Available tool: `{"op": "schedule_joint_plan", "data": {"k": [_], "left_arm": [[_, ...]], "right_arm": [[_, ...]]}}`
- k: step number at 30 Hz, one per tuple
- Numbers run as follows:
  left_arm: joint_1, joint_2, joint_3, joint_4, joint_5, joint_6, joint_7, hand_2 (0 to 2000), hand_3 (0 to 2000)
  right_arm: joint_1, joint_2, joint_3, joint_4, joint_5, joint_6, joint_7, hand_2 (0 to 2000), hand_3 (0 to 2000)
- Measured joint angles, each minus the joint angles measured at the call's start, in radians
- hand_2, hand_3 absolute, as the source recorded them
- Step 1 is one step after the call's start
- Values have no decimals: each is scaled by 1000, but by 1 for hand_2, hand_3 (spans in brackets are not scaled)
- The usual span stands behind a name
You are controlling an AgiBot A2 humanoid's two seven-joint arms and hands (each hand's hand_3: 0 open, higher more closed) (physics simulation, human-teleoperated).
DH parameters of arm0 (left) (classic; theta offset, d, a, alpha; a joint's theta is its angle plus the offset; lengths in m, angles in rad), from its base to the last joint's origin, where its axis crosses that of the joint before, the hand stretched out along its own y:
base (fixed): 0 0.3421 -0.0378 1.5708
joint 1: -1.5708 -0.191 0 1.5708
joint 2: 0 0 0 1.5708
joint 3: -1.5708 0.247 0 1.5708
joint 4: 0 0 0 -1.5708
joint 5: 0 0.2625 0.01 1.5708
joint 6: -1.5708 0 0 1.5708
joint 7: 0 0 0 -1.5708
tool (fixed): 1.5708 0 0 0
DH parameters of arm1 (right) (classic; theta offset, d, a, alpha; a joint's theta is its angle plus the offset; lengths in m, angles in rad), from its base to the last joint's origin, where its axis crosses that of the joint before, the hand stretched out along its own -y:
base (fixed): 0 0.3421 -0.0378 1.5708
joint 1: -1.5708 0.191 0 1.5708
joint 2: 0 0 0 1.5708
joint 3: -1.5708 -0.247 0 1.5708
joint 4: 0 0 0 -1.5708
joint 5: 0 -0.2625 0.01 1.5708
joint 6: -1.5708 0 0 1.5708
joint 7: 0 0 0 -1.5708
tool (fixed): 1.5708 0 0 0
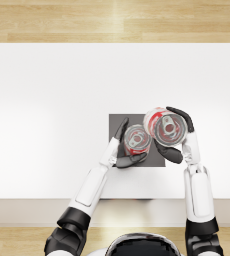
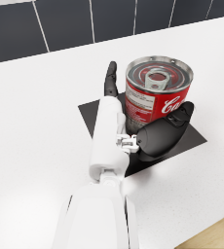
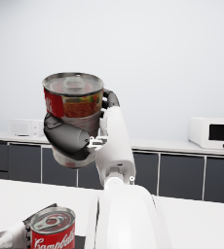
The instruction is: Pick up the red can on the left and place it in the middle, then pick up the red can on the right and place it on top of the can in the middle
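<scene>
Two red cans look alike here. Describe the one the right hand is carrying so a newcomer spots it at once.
On the white table lies a dark square mat. The raised can is gripped by the right hand over the mat's right edge. Unlike the other red can, which stands on the mat in the left hand, it is in the air.

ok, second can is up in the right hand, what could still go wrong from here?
1. The left hand wraps the middle can on the dark mat; its fingers may obstruct the stacking, or nudge the can on release.
2. The raised can, held by the right hand, sits off to one side of the middle can; released off-center, it would likely topple.
</scene>
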Motion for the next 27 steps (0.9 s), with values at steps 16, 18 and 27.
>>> {"op": "schedule_joint_plan", "data": {"k": [16, 18, 27], "left_arm": [[-275, -86, -446, -649, -1, 64, 239, 0, 0], [-275, -83, -458, -666, -1, 65, 239, 0, 0], [-284, -74, -475, -688, -1, 65, 240, 0, 0]], "right_arm": [[65, -57, 202, -124, 0, -379, -245, 2000, 1520], [47, -52, 215, -128, 0, -382, -246, 2000, 1520], [-19, -38, 235, -130, 0, -385, -249, 2000, 1520]]}}
